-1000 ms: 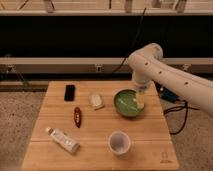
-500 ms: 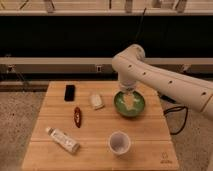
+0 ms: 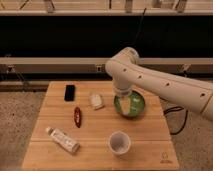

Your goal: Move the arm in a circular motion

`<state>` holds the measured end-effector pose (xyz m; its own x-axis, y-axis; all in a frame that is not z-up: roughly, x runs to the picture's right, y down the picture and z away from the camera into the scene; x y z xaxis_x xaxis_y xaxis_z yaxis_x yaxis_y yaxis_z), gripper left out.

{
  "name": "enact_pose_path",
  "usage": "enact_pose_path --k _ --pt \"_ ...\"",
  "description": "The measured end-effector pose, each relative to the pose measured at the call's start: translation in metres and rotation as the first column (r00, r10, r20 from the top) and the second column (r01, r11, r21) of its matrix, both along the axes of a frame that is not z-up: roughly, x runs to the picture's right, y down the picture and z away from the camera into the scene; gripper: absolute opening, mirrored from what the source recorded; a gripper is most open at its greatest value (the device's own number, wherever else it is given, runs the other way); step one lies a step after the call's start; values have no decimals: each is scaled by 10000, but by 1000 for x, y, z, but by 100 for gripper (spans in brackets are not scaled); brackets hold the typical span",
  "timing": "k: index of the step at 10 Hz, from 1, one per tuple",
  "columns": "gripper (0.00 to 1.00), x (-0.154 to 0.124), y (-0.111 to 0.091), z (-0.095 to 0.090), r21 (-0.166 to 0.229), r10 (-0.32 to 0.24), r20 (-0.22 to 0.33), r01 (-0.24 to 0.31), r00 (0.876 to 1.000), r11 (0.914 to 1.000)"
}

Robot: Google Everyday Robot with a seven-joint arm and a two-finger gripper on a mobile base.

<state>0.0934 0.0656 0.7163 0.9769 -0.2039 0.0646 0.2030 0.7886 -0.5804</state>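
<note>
The large white arm (image 3: pixel 160 85) reaches in from the right over the wooden table (image 3: pixel 150 135). Its rounded joint (image 3: pixel 122 67) sits above the table's back middle. The last segment points down toward a green bowl (image 3: pixel 135 107). The gripper (image 3: pixel 124 103) hangs at the end of that segment, just over the left part of the bowl, and is mostly hidden by the arm.
On the table lie a black phone (image 3: pixel 69 92), a small white packet (image 3: pixel 96 101), a red-brown snack (image 3: pixel 77 116), a white tube (image 3: pixel 62 140) and a white cup (image 3: pixel 119 142). A dark cable (image 3: pixel 177 120) hangs off the right edge. Rails run behind the table.
The arm's joint has swung to the left across the back of the table. The lower segment now hangs over the left side of the green bowl. The tabletop items have not moved.
</note>
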Motion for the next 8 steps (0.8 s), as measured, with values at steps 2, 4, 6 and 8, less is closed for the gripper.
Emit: enact_pose_path --k 2,4,6,8 --pt "80 3 4 -2 -71 -52 124 53 9999 10000" --pt "80 9 15 -9 -206 -85 228 90 9997 9997" --pt "80 10 15 -9 -189 -181 330 188 9993 9996" --pt "80 19 19 -10 -210 -118 386 126 9992 9997"
